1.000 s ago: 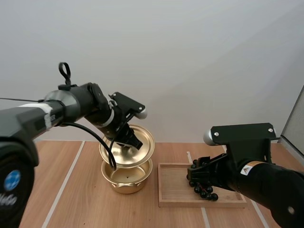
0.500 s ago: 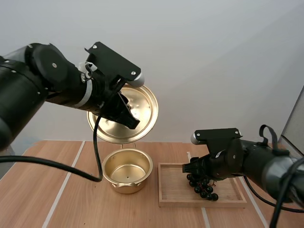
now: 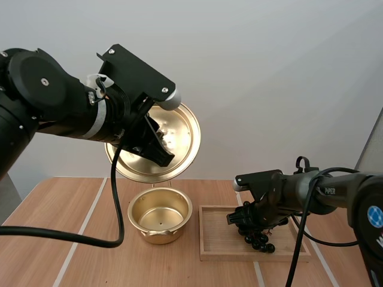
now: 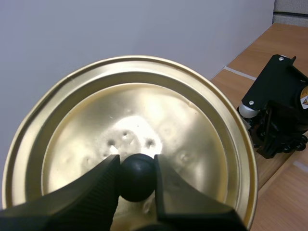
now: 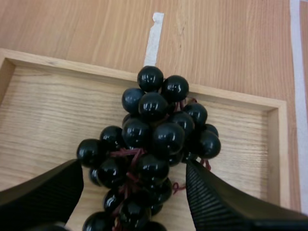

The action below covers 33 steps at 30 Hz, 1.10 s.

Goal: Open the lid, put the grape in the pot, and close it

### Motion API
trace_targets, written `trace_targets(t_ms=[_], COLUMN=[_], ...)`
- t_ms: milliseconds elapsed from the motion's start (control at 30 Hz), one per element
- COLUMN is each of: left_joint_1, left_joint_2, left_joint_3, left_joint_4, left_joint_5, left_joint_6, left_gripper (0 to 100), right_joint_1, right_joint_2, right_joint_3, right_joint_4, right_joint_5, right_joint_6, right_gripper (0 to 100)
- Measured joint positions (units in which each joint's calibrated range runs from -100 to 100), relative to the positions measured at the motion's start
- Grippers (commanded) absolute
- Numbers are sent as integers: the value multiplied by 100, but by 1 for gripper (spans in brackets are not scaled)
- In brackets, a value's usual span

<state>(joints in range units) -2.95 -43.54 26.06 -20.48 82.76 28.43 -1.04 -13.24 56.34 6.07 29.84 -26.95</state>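
Note:
My left gripper (image 3: 157, 149) holds the gold lid (image 3: 179, 128) tilted in the air, well above the open gold pot (image 3: 160, 214). In the left wrist view its fingers (image 4: 96, 187) pinch the lid's black knob (image 4: 137, 177) against the lid (image 4: 192, 130). The dark grape bunch (image 3: 256, 232) lies in the wooden tray (image 3: 215, 248) to the right of the pot. My right gripper (image 3: 240, 219) is down at the bunch. In the right wrist view it (image 5: 134, 192) stands open, its fingers (image 5: 226, 202) on either side of the grapes (image 5: 154, 134) over the tray (image 5: 48, 106).
The pot's inside is bare. White tape lines (image 3: 84, 221) run along the wooden table. Past the lid in the left wrist view my right arm (image 4: 279, 106) sits over the tray.
The left arm has lifted the lid from just over the pot to high above it. The right arm has reached forward and down, its gripper now straddling the grapes.

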Motion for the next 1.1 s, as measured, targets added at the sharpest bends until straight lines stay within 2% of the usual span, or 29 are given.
trace_targets(t_ms=[200, 433, 500, 533, 567, 600, 767, 900, 1100], left_joint_1=[0, 0, 0, 0, 0, 0, 0, 0, 0], left_joint_2=[0, 0, 0, 0, 0, 0, 0, 0, 0], left_joint_3=[0, 0, 0, 0, 0, 0, 0, 0, 0], left_joint_4=[0, 0, 0, 0, 0, 0, 0, 0, 0], left_joint_5=[18, 18, 36, 36, 36, 36, 36, 36, 36], left_joint_6=[-21, -52, -52, -52, -52, -52, -52, -52, -66], left_gripper=[0, 0, 0, 0, 0, 0, 0, 0, 0], right_joint_1=[0, 0, 0, 0, 0, 0, 7, 7, -14], right_joint_2=[623, 880, 893, 896, 896, 908, 927, 843, 125], right_joint_3=[-111, -122, -138, -138, -143, -143, -179, -404, -490], right_joint_4=[-43, -58, -58, -58, -62, -62, -15, -17, 67], right_joint_5=[-227, -523, -523, -523, -523, -523, -523, 107, 787], right_joint_6=[0, 0, 0, 0, 0, 0, 0, 0, 0], right_gripper=[100, 100, 70, 37, 21, 0, 0, 0, 0])
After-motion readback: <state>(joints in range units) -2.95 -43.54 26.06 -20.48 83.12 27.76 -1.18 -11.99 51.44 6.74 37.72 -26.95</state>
